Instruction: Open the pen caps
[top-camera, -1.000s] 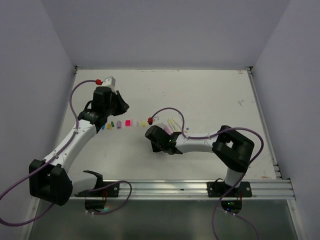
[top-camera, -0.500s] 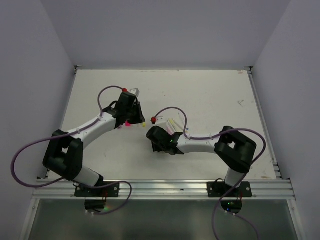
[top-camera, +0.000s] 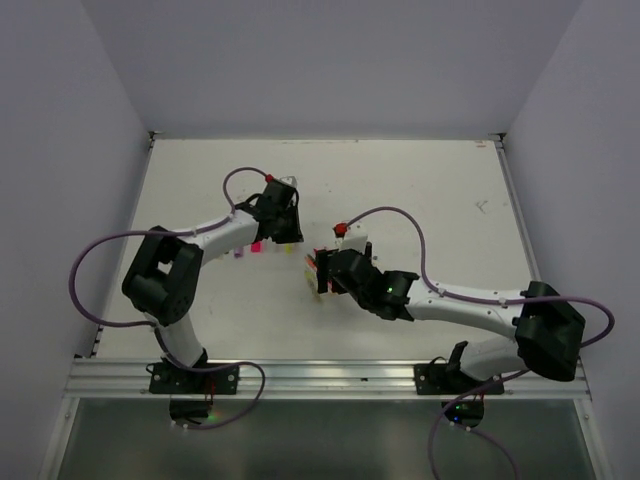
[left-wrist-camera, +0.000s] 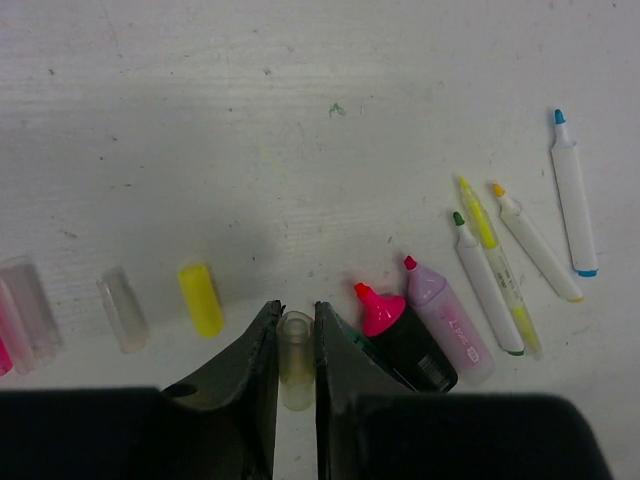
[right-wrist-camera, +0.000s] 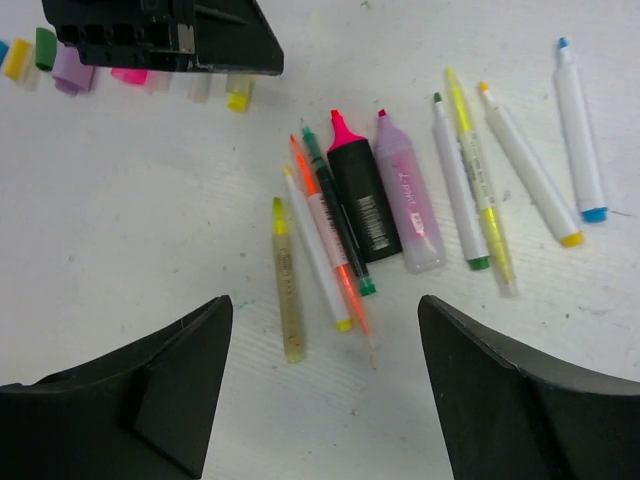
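In the left wrist view my left gripper (left-wrist-camera: 296, 322) is shut on a short pale clear pen cap (left-wrist-camera: 295, 352), low over the table. A yellow cap (left-wrist-camera: 201, 299) and a clear cap (left-wrist-camera: 122, 308) lie to its left. The black-and-pink highlighter (left-wrist-camera: 400, 335) and the lilac one (left-wrist-camera: 447, 318) lie to its right. My right gripper (right-wrist-camera: 325, 310) stands wide open with nothing between its fingers, just short of an olive-yellow pen (right-wrist-camera: 288, 290), a white pen (right-wrist-camera: 318, 255) and an orange pen (right-wrist-camera: 338, 262). From above, the left gripper (top-camera: 283, 226) sits beside the right gripper (top-camera: 324, 273).
More loose caps lie in a row: yellow (right-wrist-camera: 238, 98), pink (right-wrist-camera: 130, 75), lilac (right-wrist-camera: 72, 72), green (right-wrist-camera: 45, 48). Several thin white and yellow pens (right-wrist-camera: 480, 180) fan out to the right, the outermost blue-tipped (right-wrist-camera: 580, 130). The left gripper's black body (right-wrist-camera: 160, 35) hangs over the cap row.
My left arm has swung right, from the table's left side to the right end of the cap row. My right gripper has gone from shut to wide open.
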